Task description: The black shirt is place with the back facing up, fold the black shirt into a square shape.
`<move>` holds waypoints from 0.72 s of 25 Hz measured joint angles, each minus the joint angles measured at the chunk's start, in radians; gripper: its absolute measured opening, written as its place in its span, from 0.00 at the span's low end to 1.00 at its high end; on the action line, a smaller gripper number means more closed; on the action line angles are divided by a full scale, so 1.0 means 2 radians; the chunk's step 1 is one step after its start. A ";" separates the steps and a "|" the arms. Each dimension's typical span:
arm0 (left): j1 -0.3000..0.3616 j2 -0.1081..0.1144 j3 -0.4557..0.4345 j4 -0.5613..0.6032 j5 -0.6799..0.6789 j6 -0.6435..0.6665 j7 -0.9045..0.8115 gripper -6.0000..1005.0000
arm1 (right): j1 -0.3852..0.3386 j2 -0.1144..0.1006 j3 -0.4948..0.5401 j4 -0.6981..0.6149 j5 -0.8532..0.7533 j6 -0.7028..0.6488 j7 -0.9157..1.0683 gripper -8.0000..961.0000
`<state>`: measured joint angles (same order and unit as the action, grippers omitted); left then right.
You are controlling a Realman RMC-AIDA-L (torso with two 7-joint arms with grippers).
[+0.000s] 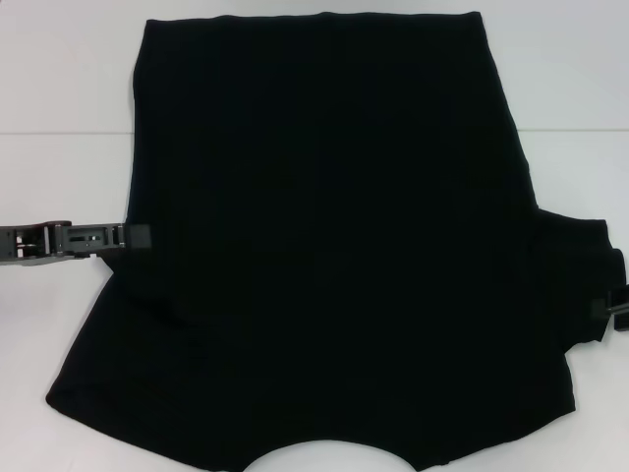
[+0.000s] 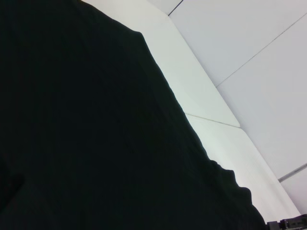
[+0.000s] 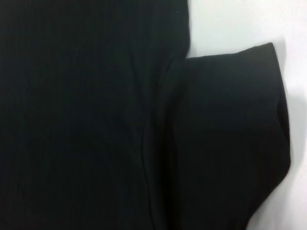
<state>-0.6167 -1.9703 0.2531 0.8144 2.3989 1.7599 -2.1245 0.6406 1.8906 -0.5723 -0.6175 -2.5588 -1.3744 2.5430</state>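
The black shirt (image 1: 334,246) lies spread flat on the white table (image 1: 59,79), plain side up, with the neck opening (image 1: 324,457) at the near edge and the hem at the far side. One short sleeve (image 1: 588,280) sticks out to the right, also seen as the sleeve (image 3: 230,134) in the right wrist view. My left gripper (image 1: 138,236) reaches in from the left and hovers well above the shirt's left edge at mid height. Only a small part of my right gripper (image 1: 617,305) shows, at the sleeve's outer end. In the left wrist view the shirt (image 2: 86,124) fills most of the picture.
Bare white table (image 1: 69,324) lies to the left of the shirt and a narrow strip of table (image 1: 600,118) to its right. A seam between table panels (image 1: 59,132) runs across the far left.
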 joint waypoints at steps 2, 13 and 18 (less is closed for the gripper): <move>0.000 0.000 0.000 0.000 0.000 -0.001 0.000 0.90 | 0.004 0.000 -0.001 0.007 0.000 0.007 0.000 0.48; 0.001 0.001 -0.003 0.000 0.000 -0.002 0.000 0.90 | 0.020 0.001 -0.003 0.016 0.001 0.022 0.002 0.40; 0.001 0.002 -0.004 0.000 0.000 -0.002 0.000 0.90 | 0.021 0.001 -0.004 0.016 0.001 0.019 0.002 0.22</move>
<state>-0.6153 -1.9669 0.2456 0.8145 2.3989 1.7563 -2.1251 0.6816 1.8929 -0.5800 -0.5853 -2.5575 -1.3355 2.5465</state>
